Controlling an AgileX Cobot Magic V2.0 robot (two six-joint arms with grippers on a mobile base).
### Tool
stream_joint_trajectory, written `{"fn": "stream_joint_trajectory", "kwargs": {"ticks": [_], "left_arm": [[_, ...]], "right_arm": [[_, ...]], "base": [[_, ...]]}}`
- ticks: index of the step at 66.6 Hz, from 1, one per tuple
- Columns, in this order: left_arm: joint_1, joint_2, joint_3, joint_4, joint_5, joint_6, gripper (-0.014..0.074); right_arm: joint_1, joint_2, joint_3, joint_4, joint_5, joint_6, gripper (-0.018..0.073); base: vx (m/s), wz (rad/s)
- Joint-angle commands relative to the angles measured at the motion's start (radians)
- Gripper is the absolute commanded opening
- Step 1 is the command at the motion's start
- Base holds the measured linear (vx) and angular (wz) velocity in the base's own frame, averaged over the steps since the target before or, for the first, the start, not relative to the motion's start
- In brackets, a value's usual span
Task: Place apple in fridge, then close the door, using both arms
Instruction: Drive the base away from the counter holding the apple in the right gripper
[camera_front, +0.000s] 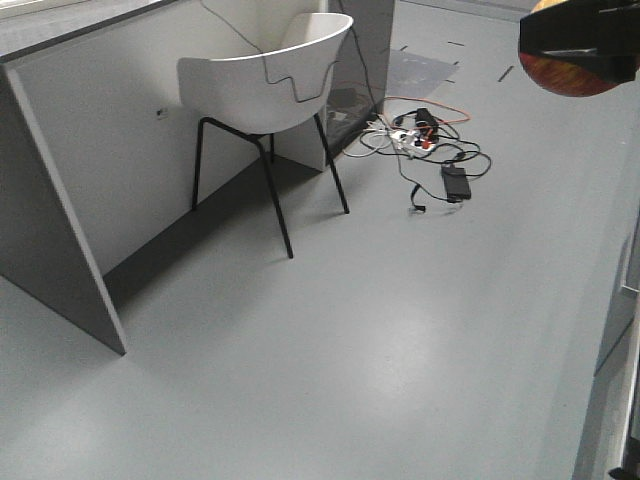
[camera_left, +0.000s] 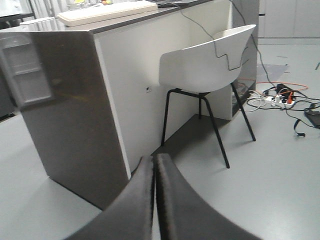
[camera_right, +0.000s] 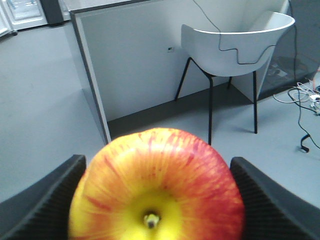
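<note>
Filling most of the front view: grey floor (camera_front: 400, 350), smooth and dull. Counter (camera_front: 90, 130) at 10 o'clock, with a dark grey top and end panel and a pale front face. White shell chair (camera_front: 265, 85) on thin black legs at 11 o'clock, its back toward the camera, tucked partly under the counter. A thin cable hangs over its backrest. Tangle of cables (camera_front: 425, 140) on the floor at 1 o'clock, well apart from the chair legs, with an orange lead running through it and a black power brick at its near edge.

Right pincer (camera_right: 157, 200): ribbed black pads at 9 and 3 o'clock in the wrist view, pressed against the apple (camera_right: 165, 170) and gripping it. The apple is red over yellow, stem end facing the camera, held in the air above the floor. In the front view it sits at 2 o'clock, cut off by the frame corner.

Left pincer (camera_left: 154, 200): fingers closed together, nothing between them, at 6 o'clock in its own view, pointing toward the counter's end panel.
</note>
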Motion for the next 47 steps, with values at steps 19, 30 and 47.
{"fn": "stream_joint_trajectory", "kwargs": {"ticks": [19,30,47], "left_arm": [[-0.003,-0.017,0.015,-0.003,-0.064,-0.006,-0.0008],[-0.003,-0.017,0.015,-0.003,-0.064,-0.006,-0.0008],[-0.003,-0.017,0.015,-0.003,-0.064,-0.006,-0.0008]], "right_arm": [[-0.006,-0.022,-0.033,0.038,-0.066,-0.012,0.0183],[-0.006,-0.022,-0.033,0.038,-0.066,-0.012,0.0183],[-0.006,-0.022,-0.033,0.038,-0.066,-0.012,0.0183]], "base": [[-0.02,0.27],[-0.02,0.33],[-0.01,0.34]]}}
